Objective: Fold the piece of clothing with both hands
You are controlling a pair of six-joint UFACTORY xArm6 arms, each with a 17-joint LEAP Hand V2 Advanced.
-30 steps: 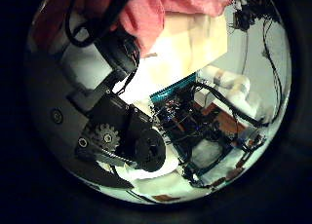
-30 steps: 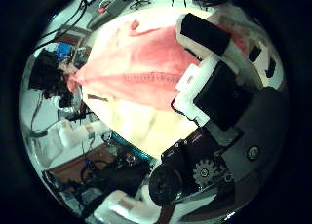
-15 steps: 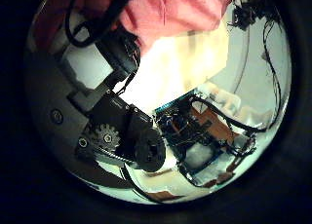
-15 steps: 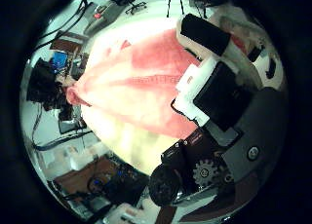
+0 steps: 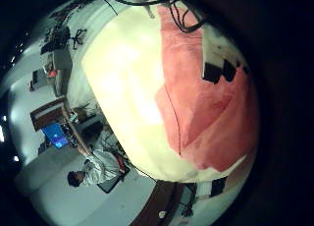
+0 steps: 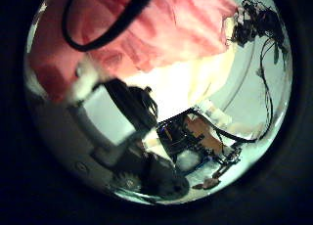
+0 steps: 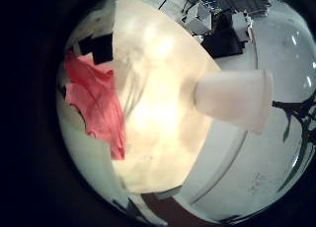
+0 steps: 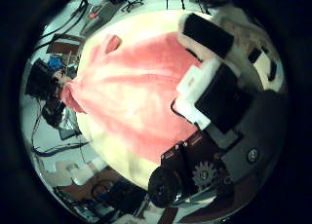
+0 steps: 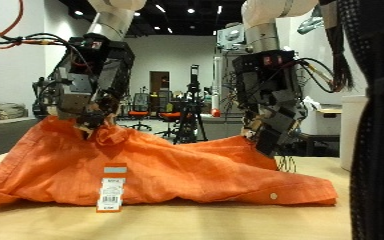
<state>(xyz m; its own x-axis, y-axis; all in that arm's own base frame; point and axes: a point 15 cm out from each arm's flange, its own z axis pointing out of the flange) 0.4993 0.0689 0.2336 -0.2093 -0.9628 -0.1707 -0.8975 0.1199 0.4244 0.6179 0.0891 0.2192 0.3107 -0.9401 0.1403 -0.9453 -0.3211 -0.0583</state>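
An orange garment (image 9: 166, 165) lies spread across the wooden table (image 9: 192, 220), raised into a peak under each hand. My left hand (image 9: 88, 90) hangs over one raised end, its fingers curled into the cloth. At the other raised end my right hand (image 9: 272, 100) points down with its fingertips pinching the fabric. The garment (image 8: 136, 88) fills most of the right thumb side view beside the hand's own fingers (image 8: 219, 88). It also shows as garment (image 6: 147, 34), garment (image 5: 206, 98) and garment (image 7: 99, 109).
A white tag (image 9: 112, 190) lies on the front of the cloth and a small button (image 9: 272, 196) sits near its hem. Bare pale table (image 5: 128, 79) stretches beside the garment. Lab equipment stands beyond the table.
The cloth fills more of both thumb side views than a second ago, so both palms have come closer to it. The left hand's fingers have shifted towards the fabric.
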